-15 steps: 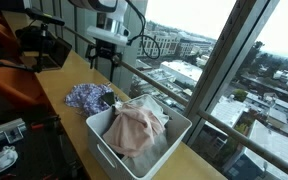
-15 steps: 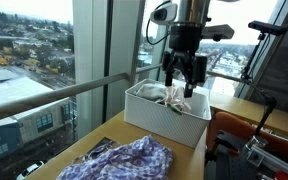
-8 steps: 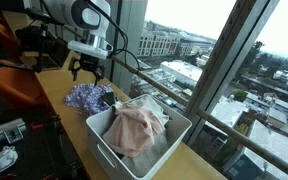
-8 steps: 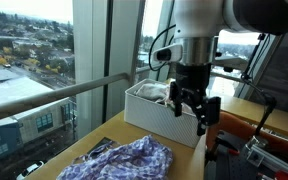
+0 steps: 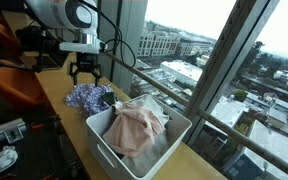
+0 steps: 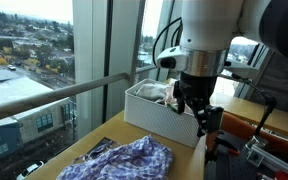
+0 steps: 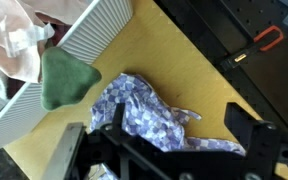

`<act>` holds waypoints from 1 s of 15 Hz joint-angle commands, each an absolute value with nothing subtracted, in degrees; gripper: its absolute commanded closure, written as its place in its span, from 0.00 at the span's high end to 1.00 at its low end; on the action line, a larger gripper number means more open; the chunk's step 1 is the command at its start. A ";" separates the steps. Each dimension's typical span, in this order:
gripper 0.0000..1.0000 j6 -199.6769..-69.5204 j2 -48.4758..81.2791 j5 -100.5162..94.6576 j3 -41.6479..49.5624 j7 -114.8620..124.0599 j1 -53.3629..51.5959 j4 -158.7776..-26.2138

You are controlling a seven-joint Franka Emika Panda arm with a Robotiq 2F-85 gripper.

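Purple patterned cloth [image 7: 149,108] lies crumpled on the wooden table [image 7: 174,50], just left of the white basket [image 7: 94,40] holding a pink cloth [image 5: 134,128] and a green cloth [image 7: 64,78]; my gripper [image 5: 84,74] hangs above it, jaws spread wide.

Clear air lies directly beneath the black two-fingered gripper [image 5: 85,72], whose jaws stand spread, down to the crumpled purple-and-white patterned cloth [image 5: 87,97] on the tan wooden tabletop [image 5: 56,78]. Just beside that cloth stands the white ribbed plastic bin [image 5: 97,142], and its wall blocks sideways travel on that side. A green cloth [image 7: 64,80] droops over the bin's rim close to the patterned cloth, and heaped pink fabric [image 5: 136,130] fills the interior. The grey metal window railing [image 6: 54,96] and the glass behind it bound the table's window edge. Bare tabletop lies open away from the bin, as far as the black clamp with an orange handle [image 7: 271,38] at the table's edge.
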State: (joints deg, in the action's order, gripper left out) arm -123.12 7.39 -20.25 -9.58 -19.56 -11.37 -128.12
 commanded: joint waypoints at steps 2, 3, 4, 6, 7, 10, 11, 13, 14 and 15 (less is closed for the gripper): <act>1.00 -124.10 7.78 -30.92 -9.31 -8.41 -12.47 -129.20; 1.00 -123.83 8.05 -32.38 -9.17 -6.78 -12.40 -129.11; 1.00 -123.65 8.50 -33.85 -8.99 -5.05 -12.31 -128.87; 1.00 -123.29 9.36 -35.98 -8.60 -2.55 -12.05 -128.33; 1.00 -123.31 9.70 -36.27 -8.50 -1.77 -11.88 -128.08; 1.00 -123.26 11.03 -36.90 -8.31 0.38 -11.81 -126.97; 1.00 -123.16 11.68 -37.10 -8.20 0.92 -11.77 -126.32; 1.00 -123.04 12.88 -37.37 -7.91 1.79 -11.69 -124.89; 1.00 -122.89 13.40 -37.50 -7.74 1.98 -11.70 -124.17; 1.00 -122.62 13.56 -37.91 -7.65 2.20 -11.88 -123.61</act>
State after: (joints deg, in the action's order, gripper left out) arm -123.34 11.59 -35.88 -8.22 0.74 -11.70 -126.56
